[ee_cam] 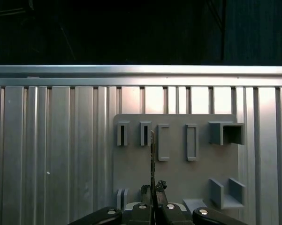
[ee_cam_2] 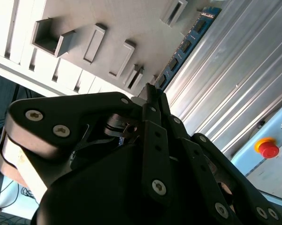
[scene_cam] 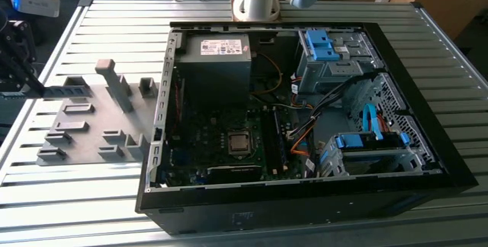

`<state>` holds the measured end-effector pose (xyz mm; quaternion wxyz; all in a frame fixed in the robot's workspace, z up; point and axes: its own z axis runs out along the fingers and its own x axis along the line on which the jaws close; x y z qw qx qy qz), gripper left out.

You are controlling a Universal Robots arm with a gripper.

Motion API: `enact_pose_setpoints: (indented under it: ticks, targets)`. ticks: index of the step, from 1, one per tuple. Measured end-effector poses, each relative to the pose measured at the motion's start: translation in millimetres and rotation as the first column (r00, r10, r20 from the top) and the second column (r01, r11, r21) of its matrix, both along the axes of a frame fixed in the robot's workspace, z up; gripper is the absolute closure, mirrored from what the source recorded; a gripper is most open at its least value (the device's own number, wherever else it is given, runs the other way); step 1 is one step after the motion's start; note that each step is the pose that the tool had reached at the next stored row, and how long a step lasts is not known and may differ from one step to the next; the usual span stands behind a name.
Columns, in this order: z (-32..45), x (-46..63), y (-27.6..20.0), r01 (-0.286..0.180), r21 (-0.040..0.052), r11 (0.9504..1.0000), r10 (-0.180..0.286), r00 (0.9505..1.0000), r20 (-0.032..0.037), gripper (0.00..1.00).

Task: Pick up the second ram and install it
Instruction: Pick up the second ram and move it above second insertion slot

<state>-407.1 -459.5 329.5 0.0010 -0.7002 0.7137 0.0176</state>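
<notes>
Pincer (ee_cam: 153, 191) clamps the second ram (ee_cam: 152, 154) edge-on over grey tray (ee_cam: 183, 180).

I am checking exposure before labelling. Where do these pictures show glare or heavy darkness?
Exterior view: the computer case is shadowed inside, the slatted table bright. First wrist view: beyond the table's edge rail all is nearly black, and that rail glares. Second wrist view: the pincer is a dark mass, while the second ram it grips is well lit.
</notes>
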Motion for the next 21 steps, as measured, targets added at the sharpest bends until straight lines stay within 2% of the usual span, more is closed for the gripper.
enact_pose_setpoints:
  ticks: [21]
  targets:
    - [19.0, 0.0, 0.0, 0.0, 0.0, 1.0, 0.0, 1.0, 0.0004, 0.86]
